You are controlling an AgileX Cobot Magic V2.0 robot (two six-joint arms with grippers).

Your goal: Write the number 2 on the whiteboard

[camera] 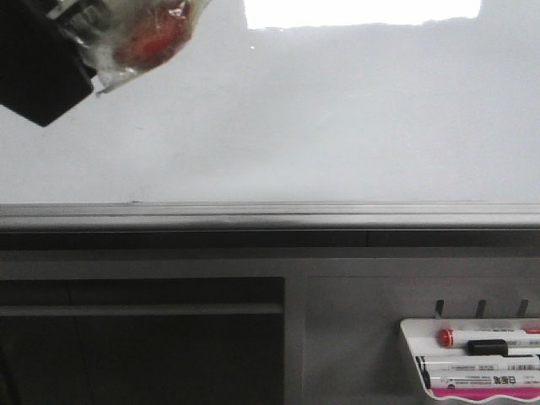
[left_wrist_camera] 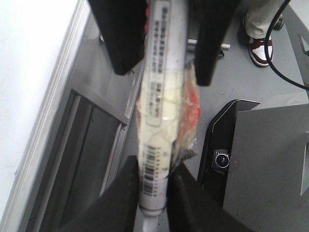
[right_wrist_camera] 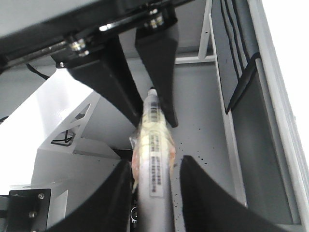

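The whiteboard (camera: pixel 337 126) fills the upper front view, with its grey rail (camera: pixel 270 215) below. No number 2 shows on it. A white marker (left_wrist_camera: pixel 159 96) wrapped in clear tape with a red patch is held between both grippers. My left gripper (left_wrist_camera: pixel 154 169) is shut on its barcoded end. My right gripper (right_wrist_camera: pixel 154 169) straddles the other end of the marker (right_wrist_camera: pixel 154 159), open, with a gap on one side. In the front view only a black gripper body (camera: pixel 42 67) and the taped marker (camera: pixel 152 38) show, at the top left before the board.
A white tray (camera: pixel 413 337) holding several markers (camera: pixel 481 346) hangs at the lower right under the rail. A dark panel (camera: pixel 143 346) lies below the rail on the left. A bright reflection (camera: pixel 363 13) sits at the board's top.
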